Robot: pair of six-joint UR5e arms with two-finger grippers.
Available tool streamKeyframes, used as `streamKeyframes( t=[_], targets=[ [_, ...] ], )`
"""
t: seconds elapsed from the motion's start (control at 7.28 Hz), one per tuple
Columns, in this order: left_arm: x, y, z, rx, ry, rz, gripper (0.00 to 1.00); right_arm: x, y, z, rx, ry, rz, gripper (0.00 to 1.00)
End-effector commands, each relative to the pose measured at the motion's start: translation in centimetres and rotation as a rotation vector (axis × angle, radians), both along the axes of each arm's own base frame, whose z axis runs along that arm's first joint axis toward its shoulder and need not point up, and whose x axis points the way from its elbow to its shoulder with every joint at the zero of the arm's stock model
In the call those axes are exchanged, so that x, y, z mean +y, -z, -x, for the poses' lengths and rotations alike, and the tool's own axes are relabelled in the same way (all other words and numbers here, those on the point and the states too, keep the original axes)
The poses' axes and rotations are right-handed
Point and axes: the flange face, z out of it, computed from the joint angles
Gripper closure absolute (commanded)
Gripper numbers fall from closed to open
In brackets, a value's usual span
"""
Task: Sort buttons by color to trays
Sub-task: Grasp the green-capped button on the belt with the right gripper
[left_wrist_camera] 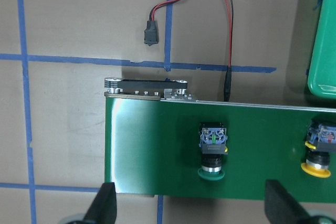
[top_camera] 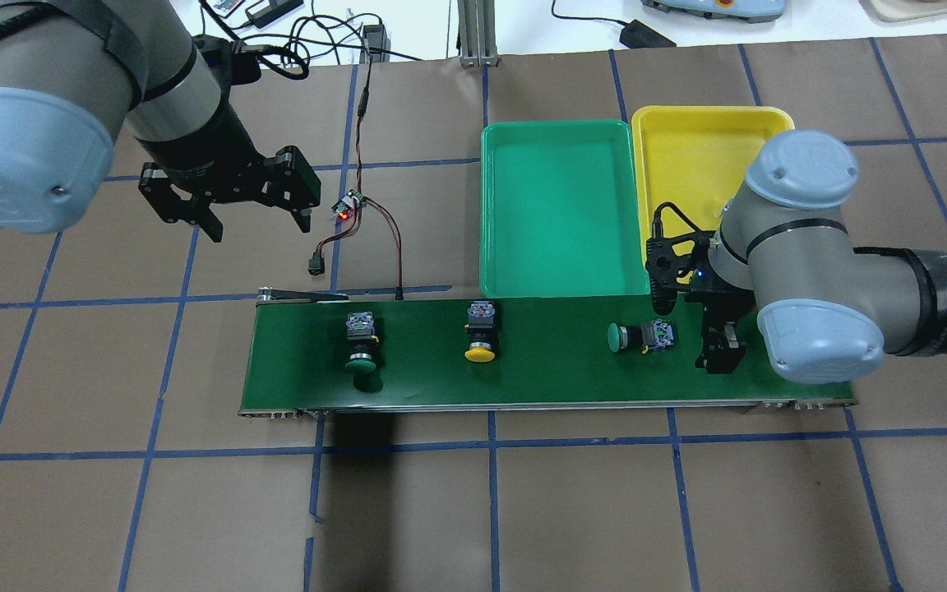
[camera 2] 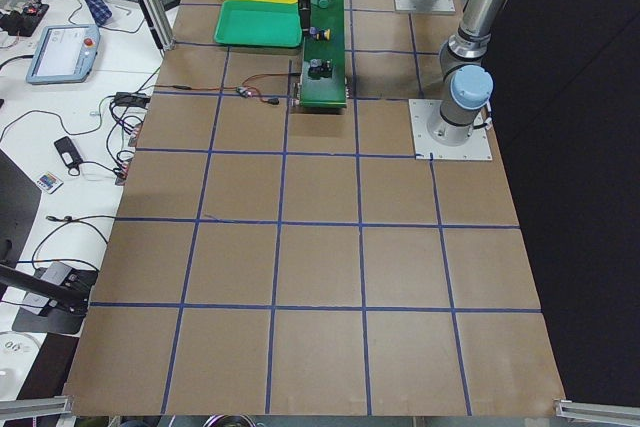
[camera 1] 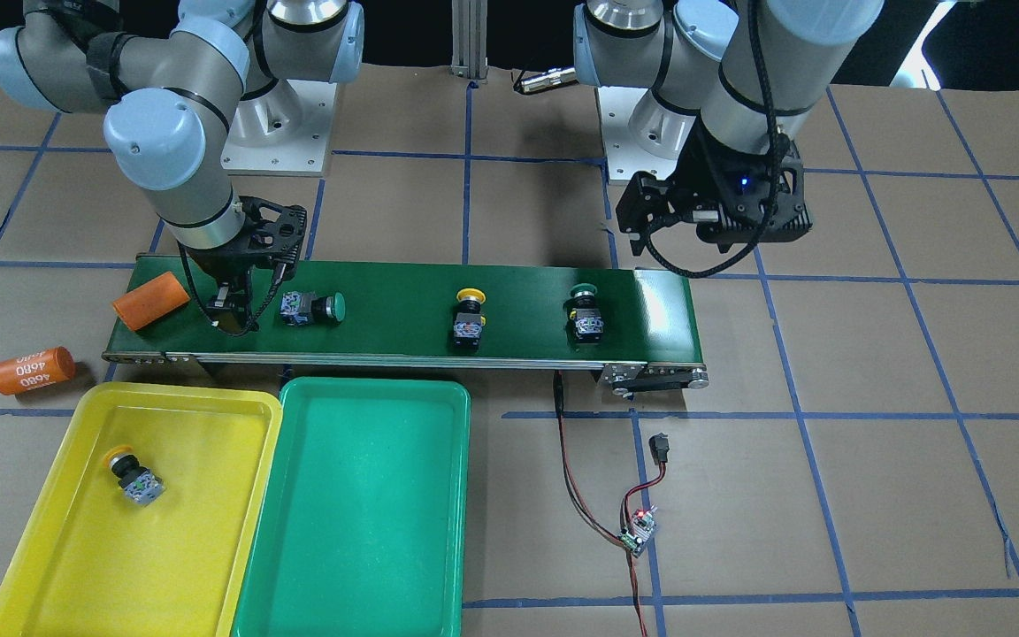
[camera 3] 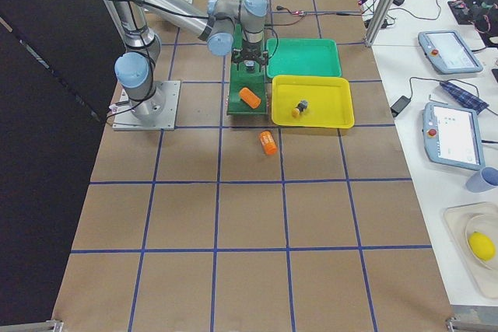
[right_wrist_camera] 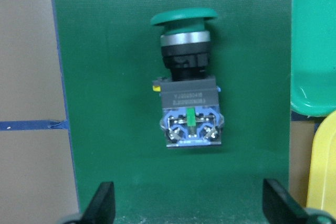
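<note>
Three buttons lie on the conveyor belt (camera 1: 386, 334): a green one (camera 1: 313, 308), a yellow one (camera 1: 469, 318) and a green one (camera 1: 586, 311). Another yellow button (camera 1: 134, 476) lies in the yellow tray (camera 1: 49, 540). The green tray (camera 1: 350, 513) beside it holds nothing. My right gripper (right_wrist_camera: 189, 208) is open, low over the belt just beside the contact block of the first green button (right_wrist_camera: 189, 93), not touching it. My left gripper (top_camera: 257, 224) is open and empty, high up near the belt's other end. Its wrist view shows the other green button (left_wrist_camera: 212, 148).
An orange cylinder (camera 1: 150, 300) lies on the belt's end close to my right gripper. A second one marked 4680 (camera 1: 33, 370) lies on the table beside the yellow tray. A small circuit board with red and black wires (camera 1: 638, 531) lies near the belt's other end.
</note>
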Motion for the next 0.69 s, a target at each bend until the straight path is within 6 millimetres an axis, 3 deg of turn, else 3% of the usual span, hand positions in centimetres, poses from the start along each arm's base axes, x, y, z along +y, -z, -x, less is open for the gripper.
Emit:
streamKeyframes(
  t=[0.0,0.14,0.27,0.55],
  targets=[
    [0.4,-1.1,-0.5,-0.020,-0.005,0.005,0.00,-0.1,0.3,0.0,0.000,-0.001,-0.005,0.00],
    [1.2,-1.7,-0.9,-0.057,-0.001,0.010,0.00,0.1,0.5,0.0,-0.001,-0.001,-0.012,0.00],
    [1.9,-1.0,-1.1,-0.088,0.004,-0.004,0.00,0.3,0.8,0.0,0.001,-0.001,-0.010,0.00],
    [1.7,-0.4,-1.0,-0.068,0.002,-0.006,0.00,0.3,0.8,0.0,0.001,-0.001,-0.006,0.00]
  ],
)
